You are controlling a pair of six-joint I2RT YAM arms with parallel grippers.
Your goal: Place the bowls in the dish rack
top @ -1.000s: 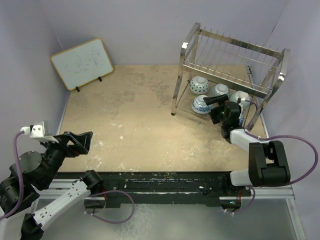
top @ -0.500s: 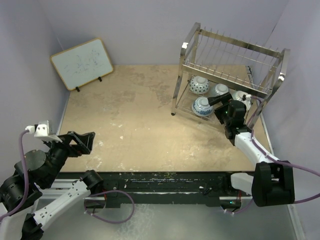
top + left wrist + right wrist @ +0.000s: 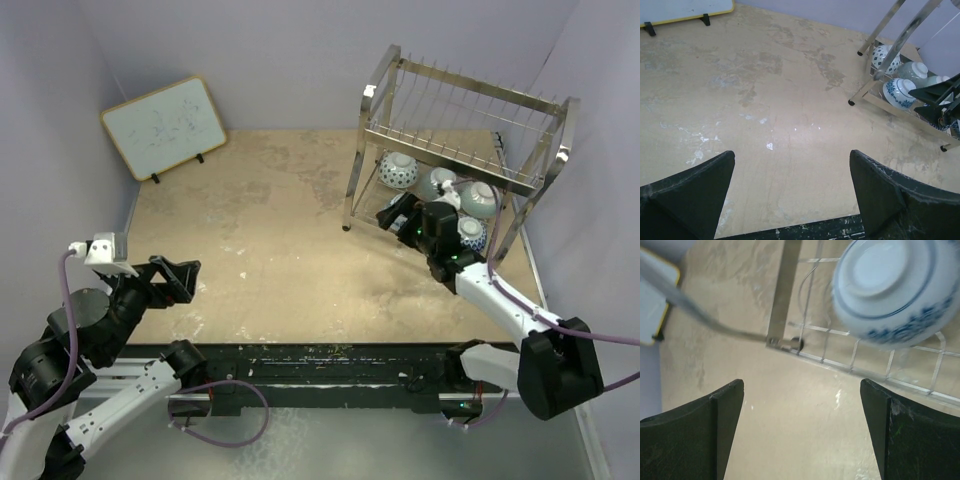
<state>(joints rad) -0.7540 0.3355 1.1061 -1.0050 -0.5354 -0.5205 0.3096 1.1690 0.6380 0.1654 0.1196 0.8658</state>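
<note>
Dish rack: the dish rack (image 3: 383, 75) stands at the upper right of the overhead view, at the far right corner of the surface (image 3: 280, 230)
Bowls: the bowls (image 3: 398, 170) sit in a cluster on the rack's lower tier; five show from above, three patterned and two pale, and none shows out on the surface
Not seen: I cannot make out a red-orange bowl, and the right arm hides part of the tier
Nearest bowl: a blue-and-white bowl (image 3: 895, 290) fills the upper right of the right wrist view, foot ring towards the camera, resting on the wire grid (image 3: 840, 347) beside the rack leg (image 3: 787, 285)
Why so placed: turned foot-up on the wires, the bowls look settled and able to drain; low in the tier they should not roll
Right claw: the right claw (image 3: 398, 215) hangs at the front left of the lower tier with its fingers spread wide; nothing lies between them, and the patterned bowl is apart from both
Reading: an empty, spread claw this near a seated bowl suggests the placing is done here
Left claw: the left claw (image 3: 182, 280) is at the lower left, spread and empty over bare surface, well apart from the rack, likely parked out of the way
</note>
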